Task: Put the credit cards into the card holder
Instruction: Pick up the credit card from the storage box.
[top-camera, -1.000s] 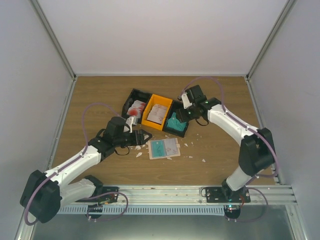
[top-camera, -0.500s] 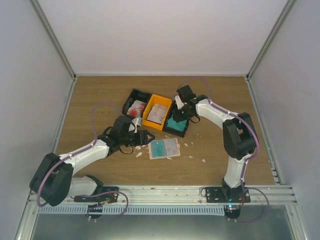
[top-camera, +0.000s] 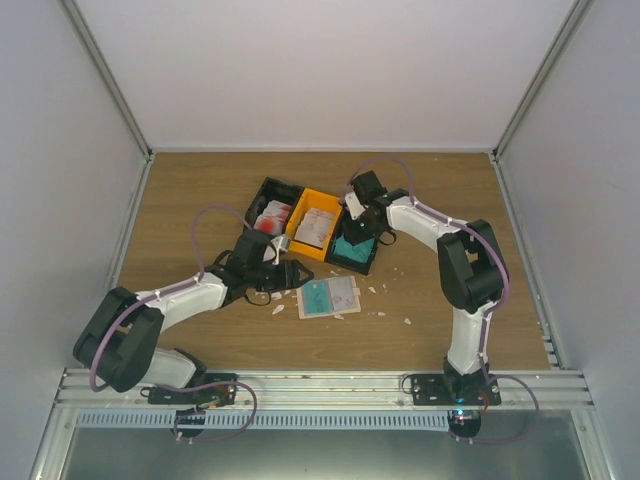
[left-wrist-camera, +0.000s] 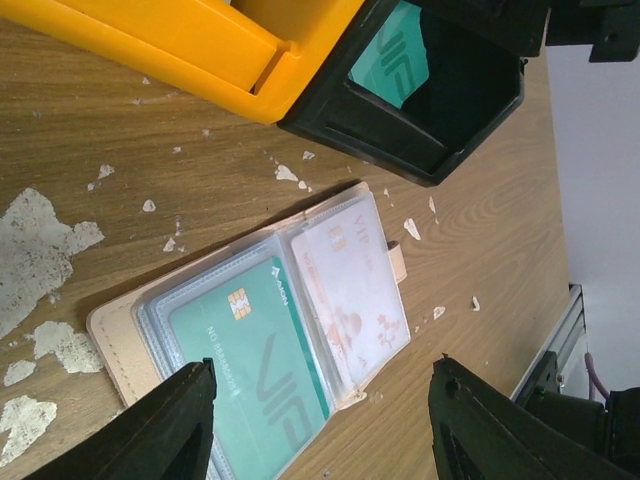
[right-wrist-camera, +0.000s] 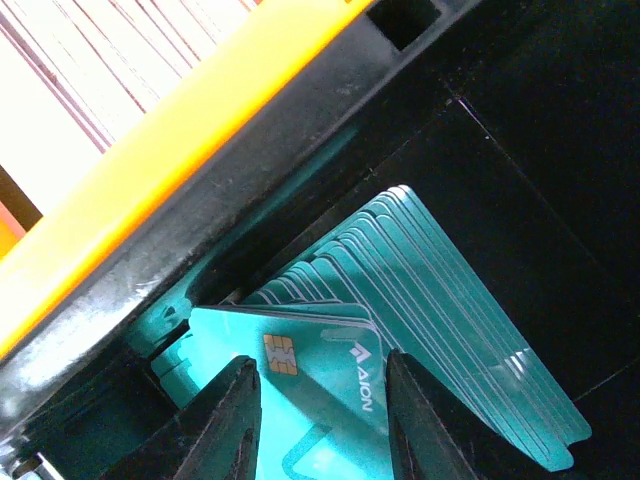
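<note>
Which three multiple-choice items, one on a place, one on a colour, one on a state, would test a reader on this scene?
1. Where is the right pincer? A on a shelf; B down in the black bin of teal credit cards; C in a drawer.
2. What colour is the middle bin? A blue; B green; C orange.
3. How does the card holder lie? A open flat; B folded shut; C standing upright.
Key: B, its fingers frame the teal stack; C, its wall is plainly orange; A, both clear pockets face up.
</note>
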